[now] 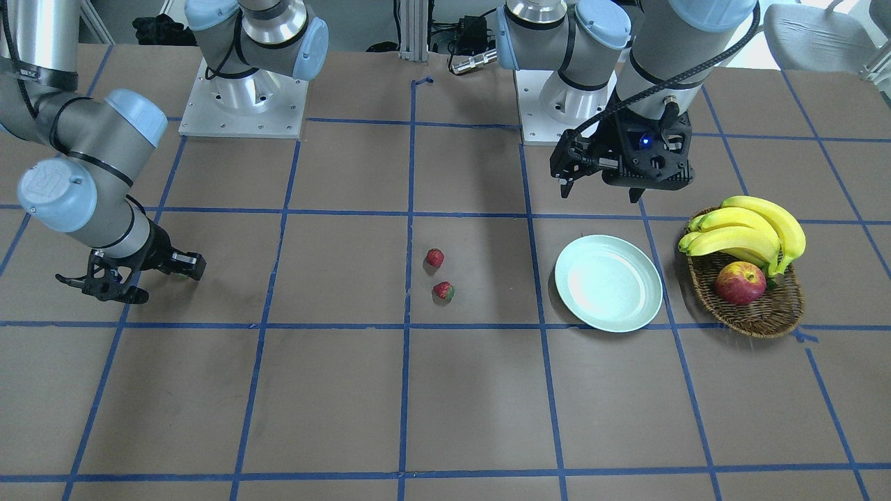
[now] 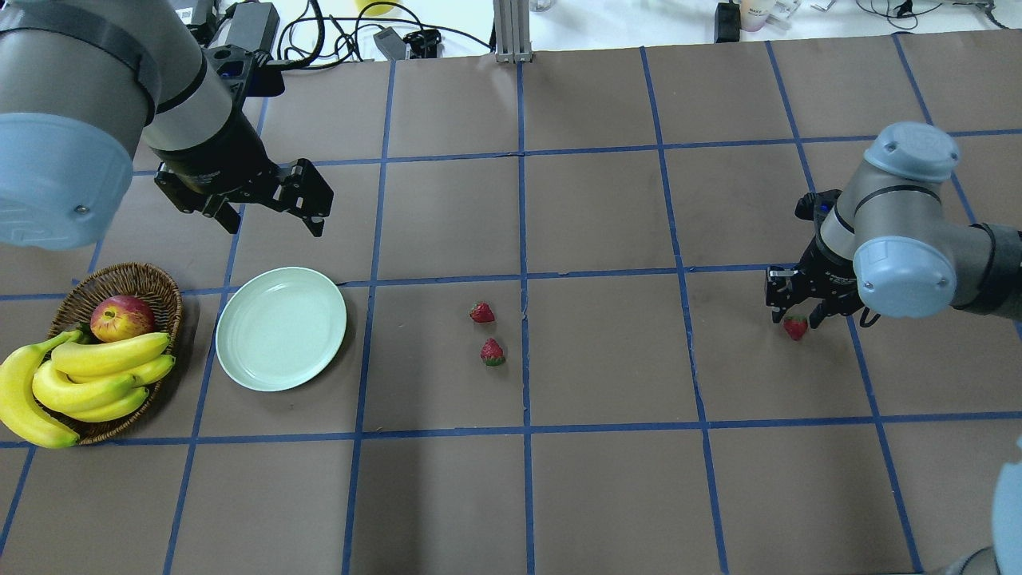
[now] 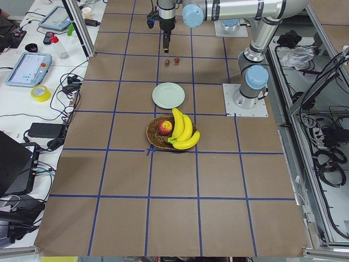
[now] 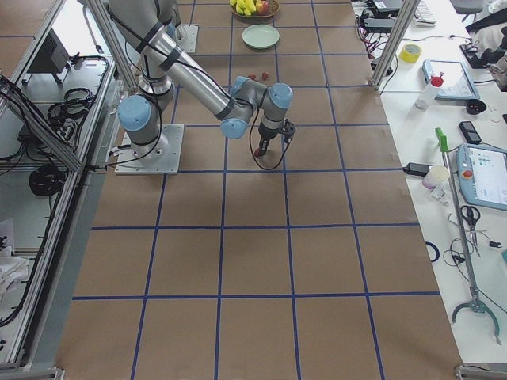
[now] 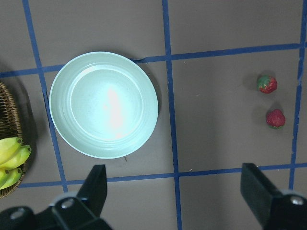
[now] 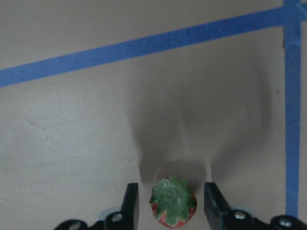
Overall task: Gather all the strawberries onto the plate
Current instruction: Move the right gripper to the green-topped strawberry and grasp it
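Two strawberries (image 2: 481,312) (image 2: 493,351) lie side by side mid-table, also in the front view (image 1: 435,258) (image 1: 443,291) and the left wrist view (image 5: 267,84) (image 5: 276,119). The third strawberry (image 2: 795,327) lies on the table at the right, green cap up, between the fingers of my right gripper (image 6: 170,211), which is open around it with small gaps on both sides. The mint-green plate (image 2: 281,328) is empty. My left gripper (image 2: 275,224) is open and empty, hovering above the table just beyond the plate (image 5: 103,104).
A wicker basket (image 2: 152,279) with an apple (image 2: 121,317) and bananas (image 2: 88,379) stands at the plate's left. Blue tape lines grid the brown table. Cables and adapters lie along the far edge (image 2: 255,24).
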Controlling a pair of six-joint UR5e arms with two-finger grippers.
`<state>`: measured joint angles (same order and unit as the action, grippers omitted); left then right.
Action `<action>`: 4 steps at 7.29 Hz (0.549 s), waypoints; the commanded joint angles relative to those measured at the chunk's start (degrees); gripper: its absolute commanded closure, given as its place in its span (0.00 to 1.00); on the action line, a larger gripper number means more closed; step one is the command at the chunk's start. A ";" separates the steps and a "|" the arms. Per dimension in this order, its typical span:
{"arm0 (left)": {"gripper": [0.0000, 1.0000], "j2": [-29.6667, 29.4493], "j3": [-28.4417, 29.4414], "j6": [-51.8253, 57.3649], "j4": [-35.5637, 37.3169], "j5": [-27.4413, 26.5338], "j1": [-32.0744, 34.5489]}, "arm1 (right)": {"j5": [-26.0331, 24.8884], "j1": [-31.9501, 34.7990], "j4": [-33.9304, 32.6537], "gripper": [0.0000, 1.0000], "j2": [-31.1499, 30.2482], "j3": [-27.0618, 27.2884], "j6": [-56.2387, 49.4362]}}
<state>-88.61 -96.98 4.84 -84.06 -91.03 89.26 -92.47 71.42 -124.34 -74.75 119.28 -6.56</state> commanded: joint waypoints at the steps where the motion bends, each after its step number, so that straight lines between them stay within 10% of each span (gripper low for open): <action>1: 0.00 -0.07 -0.05 -0.01 0.21 -0.11 0.04 | -1.31 -0.05 -0.28 0.44 0.04 1.04 0.06; 4: 0.00 0.02 -0.14 -0.01 -0.14 -0.20 0.13 | -1.31 -0.05 -0.29 0.87 -0.14 0.52 0.41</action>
<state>-88.64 -97.07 4.83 -83.96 -91.02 89.35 -93.75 71.37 -124.62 -74.80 120.13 -6.41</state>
